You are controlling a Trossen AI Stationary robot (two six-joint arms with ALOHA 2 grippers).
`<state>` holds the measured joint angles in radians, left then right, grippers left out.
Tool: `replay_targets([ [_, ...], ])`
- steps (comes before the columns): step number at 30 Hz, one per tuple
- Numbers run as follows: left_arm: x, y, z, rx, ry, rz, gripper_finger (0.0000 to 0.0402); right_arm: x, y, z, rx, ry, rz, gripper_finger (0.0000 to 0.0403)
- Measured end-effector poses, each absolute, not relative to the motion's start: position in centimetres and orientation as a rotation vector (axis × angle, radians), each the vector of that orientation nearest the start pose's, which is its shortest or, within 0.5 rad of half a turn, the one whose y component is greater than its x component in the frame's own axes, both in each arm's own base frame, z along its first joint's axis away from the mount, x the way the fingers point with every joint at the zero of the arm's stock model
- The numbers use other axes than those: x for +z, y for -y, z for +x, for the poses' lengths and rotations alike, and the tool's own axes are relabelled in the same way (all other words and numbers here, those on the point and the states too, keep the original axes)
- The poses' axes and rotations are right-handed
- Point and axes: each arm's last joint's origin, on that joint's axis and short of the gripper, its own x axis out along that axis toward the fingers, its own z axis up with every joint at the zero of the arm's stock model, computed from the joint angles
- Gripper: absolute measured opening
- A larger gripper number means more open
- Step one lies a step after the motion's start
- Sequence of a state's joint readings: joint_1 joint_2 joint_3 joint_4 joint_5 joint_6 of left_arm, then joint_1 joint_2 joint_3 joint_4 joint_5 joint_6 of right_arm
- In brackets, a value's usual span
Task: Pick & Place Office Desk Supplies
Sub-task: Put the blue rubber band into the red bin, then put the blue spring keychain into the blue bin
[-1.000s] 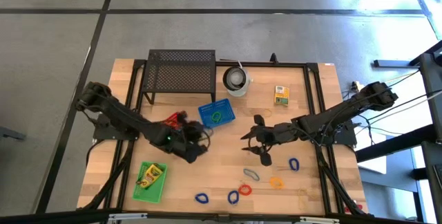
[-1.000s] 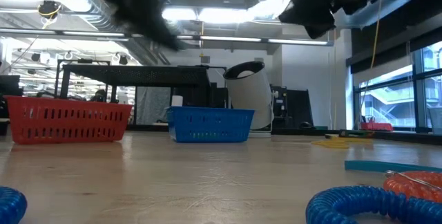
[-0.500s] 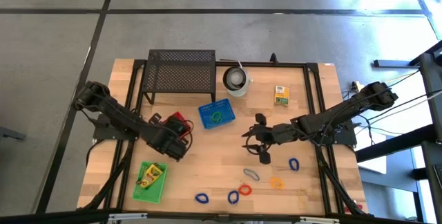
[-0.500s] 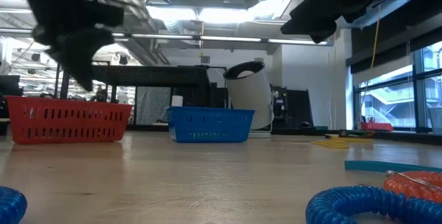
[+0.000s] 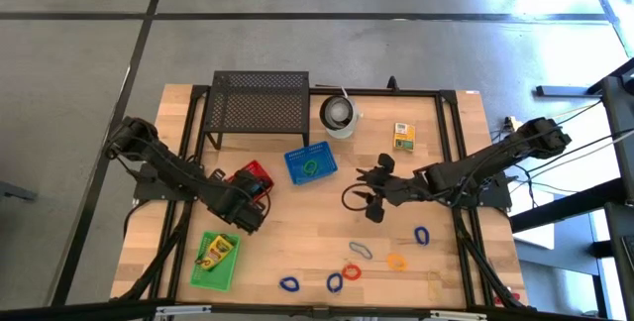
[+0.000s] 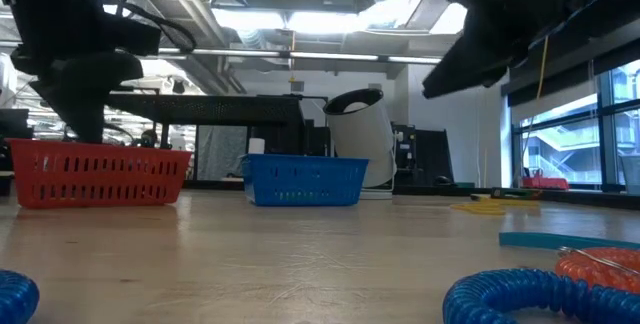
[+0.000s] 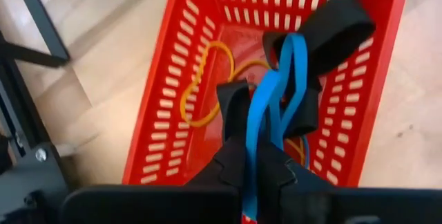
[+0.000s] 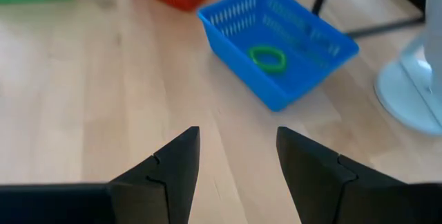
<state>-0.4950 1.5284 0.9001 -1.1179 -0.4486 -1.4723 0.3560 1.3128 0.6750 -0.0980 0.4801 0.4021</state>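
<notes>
The wooden table (image 5: 297, 232) carries the red basket (image 7: 290, 79) as landmark. Directly above it, the left gripper (image 7: 276, 124) has its jaws pinching a blue loop (image 7: 273, 106); elastic recoil on release could fling the loop over the rim. Farther off, beyond the blue basket (image 5: 310, 164), the right gripper (image 8: 235, 162) hovers with jaws spread, empty.

Bare bench (image 5: 307, 222) lay open at the centre between both arms, while the mesh stand (image 5: 260, 103), white cup (image 5: 339, 115) and two baskets (image 5: 310, 164) crowded the far edge and loose loops (image 5: 352, 271) littered the near edge.
</notes>
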Motion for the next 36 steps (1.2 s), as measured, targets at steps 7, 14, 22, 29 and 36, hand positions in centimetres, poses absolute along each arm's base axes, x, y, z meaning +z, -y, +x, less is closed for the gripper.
replay_targets([
  [7,18.6,9.9,20.8,0.976,-1.171,-0.421,0.0047,19.2,-7.3,23.8,-0.273,-0.722,0.106,0.0196],
  [14,19.5,9.5,21.3,0.978,-1.171,-0.397,0.0105,18.8,-7.2,23.4,-0.270,-0.781,0.128,0.0196],
  [22,19.9,8.4,21.3,1.014,-1.210,-0.426,0.0145,17.6,-7.0,21.8,-0.289,-0.992,0.241,0.0196],
  [29,22.6,8.4,21.7,0.982,-1.068,-0.442,0.0134,16.6,-7.2,18.7,-0.412,-1.360,0.501,0.0196],
  [36,25.8,10.1,22.2,0.878,-0.854,-0.441,0.0130,16.4,-9.2,16.5,-0.578,-1.471,0.644,0.0196],
])
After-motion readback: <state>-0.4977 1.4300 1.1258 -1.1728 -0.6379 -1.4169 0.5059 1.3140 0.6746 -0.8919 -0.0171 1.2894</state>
